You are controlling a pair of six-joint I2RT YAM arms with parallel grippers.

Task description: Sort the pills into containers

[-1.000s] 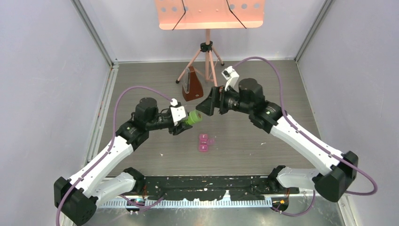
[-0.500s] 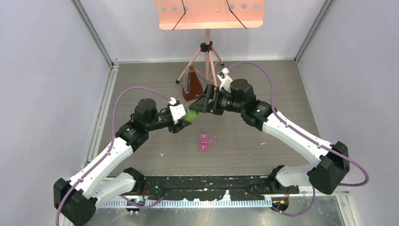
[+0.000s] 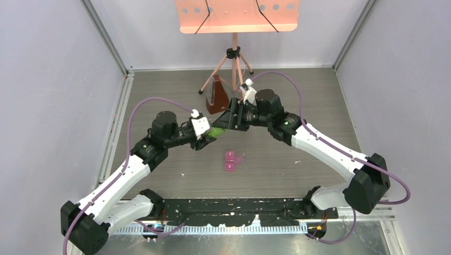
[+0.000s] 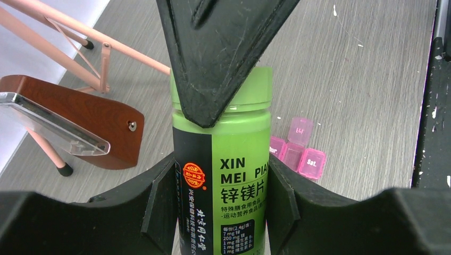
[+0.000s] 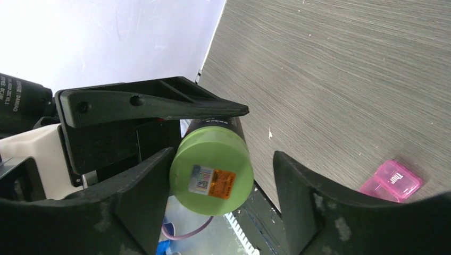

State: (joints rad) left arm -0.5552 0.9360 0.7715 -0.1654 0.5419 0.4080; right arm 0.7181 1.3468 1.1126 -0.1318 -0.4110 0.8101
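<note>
Grip first: our left gripper [image 4: 220, 183] is clamped on the body of a green supplement bottle [image 4: 220, 143], with one black pad pressed against each side of the label [image 4: 223, 212]. The bottle fills the middle of the left wrist frame, cap toward the top. On the green part of the label we read "XIN MEI PIAN" in black, with the characters 锌镁片 beneath and a round red-and-gold emblem to their left. The small print lower down includes "mg" amounts too fine for us to read surely.

Our right gripper [image 5: 223, 159] stands wide around the green cap [image 5: 211, 175]. In the right wrist frame the finger at lower left [image 5: 138, 202] lies just at the cap's edge. The finger at lower right [image 5: 308, 202] is apart from it, with bare surface showing between. The cap carries a small sticker [image 5: 213, 180], part silver and part orange, whose print we cannot read.

The pink pill box [image 3: 231, 161] lies on the grey wood-grain table [image 3: 298, 106] just below the centre of the overhead frame, under both grippers and apart from them. In the left wrist frame it sits right of the bottle: one lid reads "Sat.", a neighbour shows "ur.", and one lid stands raised. At the lower right edge of the right wrist frame a lid reads "Thur".

A wooden metronome [image 3: 216, 96] stands above the grippers in the overhead frame, beside the legs of a pink tripod stand [image 3: 234, 69].
</note>
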